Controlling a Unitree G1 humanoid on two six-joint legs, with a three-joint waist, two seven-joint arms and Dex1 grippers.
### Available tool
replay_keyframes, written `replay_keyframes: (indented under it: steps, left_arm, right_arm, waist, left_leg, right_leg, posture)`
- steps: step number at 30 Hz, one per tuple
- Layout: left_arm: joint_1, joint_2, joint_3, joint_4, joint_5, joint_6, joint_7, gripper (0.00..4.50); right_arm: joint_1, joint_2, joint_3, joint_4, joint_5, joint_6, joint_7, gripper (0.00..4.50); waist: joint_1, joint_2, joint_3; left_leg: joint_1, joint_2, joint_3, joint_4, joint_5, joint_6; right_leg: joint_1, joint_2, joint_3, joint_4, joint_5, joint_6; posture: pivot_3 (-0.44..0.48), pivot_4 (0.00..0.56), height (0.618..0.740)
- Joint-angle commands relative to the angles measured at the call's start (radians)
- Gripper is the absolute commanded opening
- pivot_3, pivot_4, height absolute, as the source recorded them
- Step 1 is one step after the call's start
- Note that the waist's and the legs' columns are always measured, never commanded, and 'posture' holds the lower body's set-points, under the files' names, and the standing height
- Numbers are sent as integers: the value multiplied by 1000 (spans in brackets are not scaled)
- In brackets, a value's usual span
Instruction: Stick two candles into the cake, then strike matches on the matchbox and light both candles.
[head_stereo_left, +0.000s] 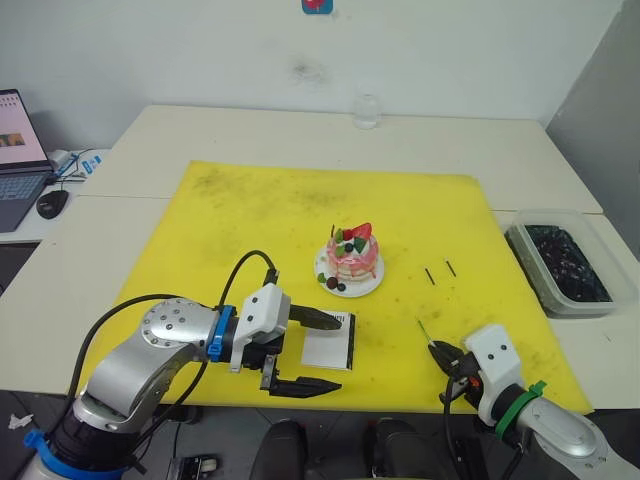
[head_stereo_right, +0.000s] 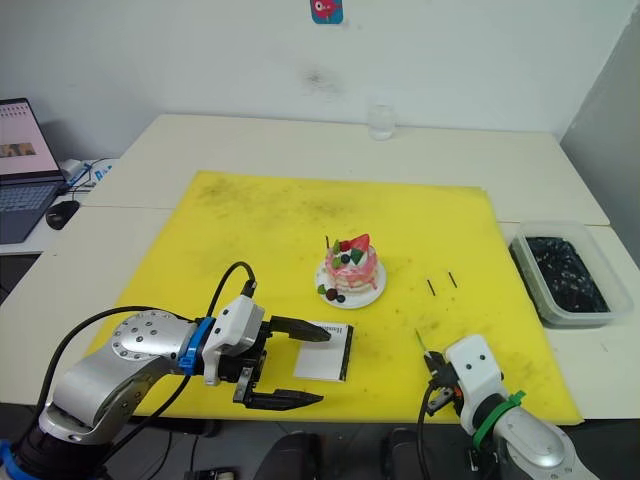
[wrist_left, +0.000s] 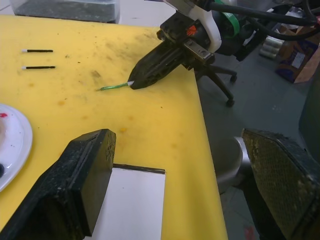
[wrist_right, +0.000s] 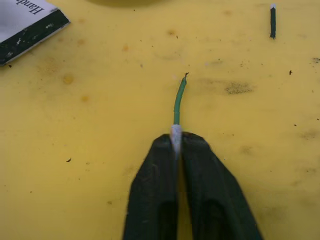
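- Near the right front edge of the yellow mat (head_stereo_left: 250, 210), the green candle (wrist_right: 178, 97) is gripped by the right gripper (wrist_right: 176, 145), whose fingers are closed tight on its white lower end; the green tip points away toward the cake.
- At the mat's centre the cake (head_stereo_left: 354, 252) is seen on its white plate (head_stereo_left: 372, 288), with one thin dark stick already rising from its left top; whether that is the red candle cannot be told.
- Just near-left of the plate the matchbox (head_stereo_left: 330, 347) lies flat, and the left gripper (head_stereo_left: 322, 352) is held over it with fingers spread wide, one above the box's far edge, one past its near edge, nothing grasped.
- Right of the cake, the two matches (head_stereo_left: 440, 271) lie side by side, untouched.
- Candle placement is judged to be the step in hand, with no lighting begun.
- For the next move, the green candle would need to be lifted, turned white end down, carried left and far to the cake, and pressed in upright without being bent.
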Motion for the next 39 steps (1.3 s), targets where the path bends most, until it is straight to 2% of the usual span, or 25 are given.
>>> replay_keyframes:
  steps: [1,4,7,10,14,16,21,33,36,39]
  left_arm:
    - [-5,-4,6,-25,-21,-1,3,4500]
    - [7,1,6,-52,-45,14,-1,4500]
    - [8,3,6,-67,-68,31,-5,4500]
    - [4,5,6,-72,-80,35,-8,4500]
    - [-11,-2,-6,-75,-89,45,-4,4500]
    - [-16,-5,-10,-75,-91,48,-3,4500]
    - [-29,-5,-15,-64,-87,50,-5,4500]
    - [-48,-4,-32,-57,-72,54,-3,4500]
    - [-43,-3,-32,-64,-70,53,-1,4500]
    - [-42,-3,-28,-70,-73,57,4,4500]
  right_arm:
    - [-17,-32,-49,-65,22,21,41,14]
    - [-42,-140,-193,-94,72,36,157,14]
    - [9,-261,-367,-42,92,-12,324,14]
    - [85,-328,-509,87,61,-131,479,14]
    - [144,-338,-613,299,20,-326,626,14]
    - [167,-328,-638,367,11,-383,669,14]
    - [185,-310,-660,416,32,-422,738,14]
    - [157,-305,-580,464,-12,-427,753,14]
    - [158,-307,-575,472,-12,-428,765,700]
    - [149,-315,-580,474,-15,-438,773,1705]
  waist:
    - [0,0,0]
    - [0,0,0]
    - [3,0,0]
    - [9,-1,0]
    - [6,-1,0]
    - [6,-1,0]
    - [4,0,0]
    - [5,0,0]
    - [5,0,0]
    - [5,0,0]
  left_leg:
    - [0,0,0,0,0,0]
    - [0,0,1,0,0,0]
    - [0,-1,1,0,0,0]
    - [0,-1,-1,0,0,0]
    - [0,-1,-1,0,0,0]
    - [0,-1,-1,0,0,0]
    - [1,-1,-1,0,0,0]
    - [1,-2,-1,0,0,0]
    - [1,-1,-1,0,0,0]
    - [1,-1,-1,0,0,0]
  right_leg:
    - [0,0,0,0,0,0]
    - [0,0,1,0,0,0]
    - [0,1,1,0,1,1]
    - [1,1,-1,-1,1,1]
    - [1,1,-1,-1,1,1]
    - [1,1,-1,-1,0,0]
    - [1,1,-1,0,0,0]
    - [3,1,0,0,0,0]
    - [3,1,-1,0,0,0]
    - [3,1,0,0,0,0]
  posture:
    - [0,150,740]
    - [0,150,740]
    - [0,150,740]
    - [0,150,740]
    - [0,150,740]
    - [0,150,740]
    - [0,150,740]
    - [0,150,740]
    - [0,150,740]
    - [0,150,740]
